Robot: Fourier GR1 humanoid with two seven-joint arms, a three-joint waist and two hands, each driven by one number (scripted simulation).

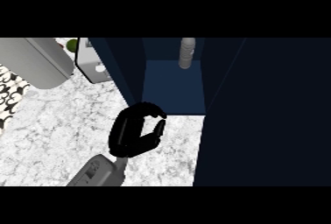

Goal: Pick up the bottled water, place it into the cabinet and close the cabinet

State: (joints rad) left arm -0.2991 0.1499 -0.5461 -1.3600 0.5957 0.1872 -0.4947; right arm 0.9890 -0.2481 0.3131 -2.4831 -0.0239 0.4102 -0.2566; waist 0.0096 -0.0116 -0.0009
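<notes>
Standing inside the cabinet [173, 85], the bottle [187, 53] seems placed. The left hand [134, 131], fingers curled on nothing, must next swing the door [265, 109] shut.

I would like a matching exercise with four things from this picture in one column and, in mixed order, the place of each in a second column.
Things:
1. bottle
2. hand
3. toaster
4. cabinet door

Places:
A. at the right, standing open
B. at the far left of the counter
C. inside the cabinet, at the back
D. over the counter, before the cabinet opening

Pairs: 1-C, 2-D, 3-B, 4-A
</notes>
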